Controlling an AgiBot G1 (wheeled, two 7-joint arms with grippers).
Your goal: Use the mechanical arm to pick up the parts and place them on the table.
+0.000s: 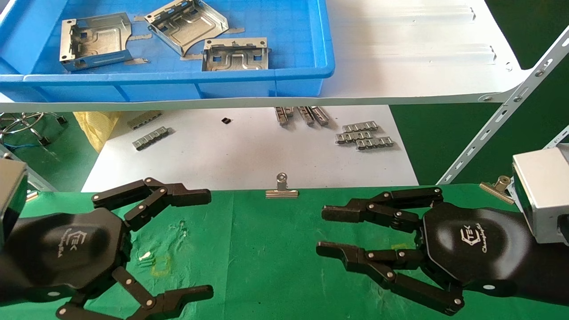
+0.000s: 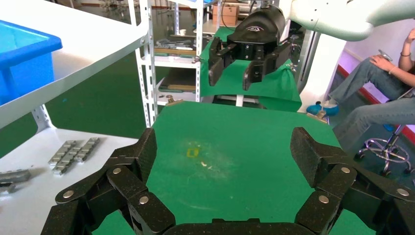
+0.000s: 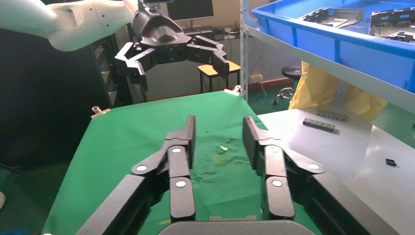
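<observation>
both hands over the green table, parts up in the bin

the table [image 1: 266, 249] fills the near ground, its green cloth wrinkled, with a faint yellow square mark [image 1: 161, 266] near the left hand. behind it lies a white sheet [image 1: 249, 155], lower and farther back, and above that runs the white shelf [image 1: 413, 49], which holds the blue bin [image 1: 306, 71] at its left end.

the left hand [image 1: 186, 242] hovers over the table's left side, glossy black, fingers [image 1: 178, 195] spread wide and holding nothing. its own wrist view shows the same open span with bare green cloth between the two finger groups [image 2: 132, 166]. the right hand [image 1: 326, 231] hangs over the table's right side, mirror to the other, but its fingers [image 1: 382, 209] half closed and empty; its silver wrist block [image 1: 540, 195] shows at the far right edge.

three parts sit in the bin, all shiny stamped brackets: one at the left [image 1: 95, 41], one tilted in the middle [image 1: 186, 24], and one at the front right [image 1: 235, 54], just beside the middle one. none is on the table.

grey ridged strips lie on the white sheet, a pair at the left [image 1: 150, 138] and a cluster at the right [image 1: 364, 135], well apart. a binder clip [image 1: 282, 189] grips the cloth's far edge in the middle, and another [image 1: 497, 186] sits near the right wrist.
</observation>
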